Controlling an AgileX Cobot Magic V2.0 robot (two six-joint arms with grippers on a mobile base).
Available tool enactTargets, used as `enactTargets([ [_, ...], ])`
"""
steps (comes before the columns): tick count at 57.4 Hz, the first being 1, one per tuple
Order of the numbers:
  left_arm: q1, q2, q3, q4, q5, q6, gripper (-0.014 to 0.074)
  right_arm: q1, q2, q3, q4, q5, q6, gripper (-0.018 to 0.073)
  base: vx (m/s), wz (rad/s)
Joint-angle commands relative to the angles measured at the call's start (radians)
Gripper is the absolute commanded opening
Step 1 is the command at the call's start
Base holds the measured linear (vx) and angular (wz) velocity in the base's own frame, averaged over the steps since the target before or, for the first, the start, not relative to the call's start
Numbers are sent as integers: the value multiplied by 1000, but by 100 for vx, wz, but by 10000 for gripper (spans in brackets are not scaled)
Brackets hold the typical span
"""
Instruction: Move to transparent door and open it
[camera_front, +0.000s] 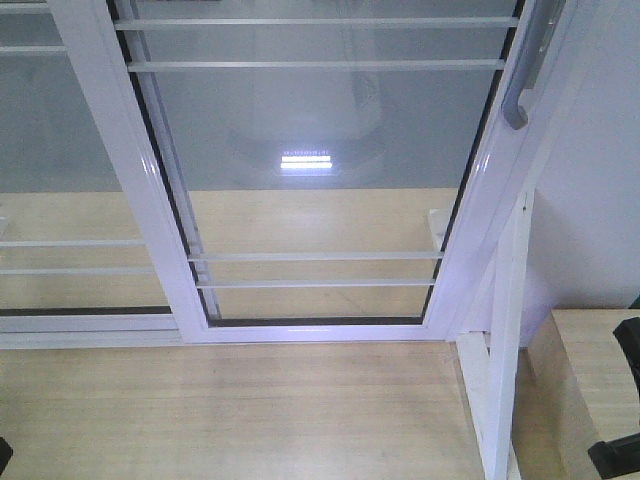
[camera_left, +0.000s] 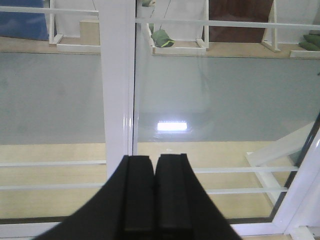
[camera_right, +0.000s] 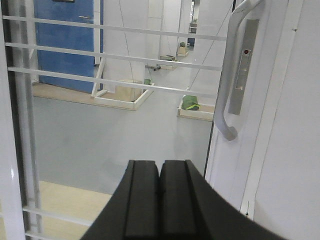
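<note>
The transparent door (camera_front: 320, 150) stands straight ahead in the front view, clear glass in a glossy white frame with thin white bars. Its curved grey pull handle (camera_front: 525, 70) is on the right edge, top right. The handle also shows in the right wrist view (camera_right: 230, 75), up and right of my right gripper (camera_right: 160, 164), which is shut and empty, apart from it. My left gripper (camera_left: 155, 159) is shut and empty, facing the door's left white frame post (camera_left: 117, 80) and glass (camera_left: 215, 100).
A barred glass panel without a handle (camera_front: 60, 180) stands left of the door. A white wall (camera_front: 600, 200) and white post frame (camera_front: 505, 330) are at the right, with a wooden surface (camera_front: 590, 370) beyond. Light wooden floor (camera_front: 230, 410) lies before the door.
</note>
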Motion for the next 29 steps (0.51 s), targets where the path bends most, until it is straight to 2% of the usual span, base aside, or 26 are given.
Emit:
enactTargets([
  [1, -2, -13, 31, -3, -85, -5, 0, -5, -14, 13, -6, -86, 1, 2, 30, 0],
  [29, -4, -13, 31, -2, -85, -5, 0, -6, -14, 13, -6, -84, 1, 2, 19, -1],
])
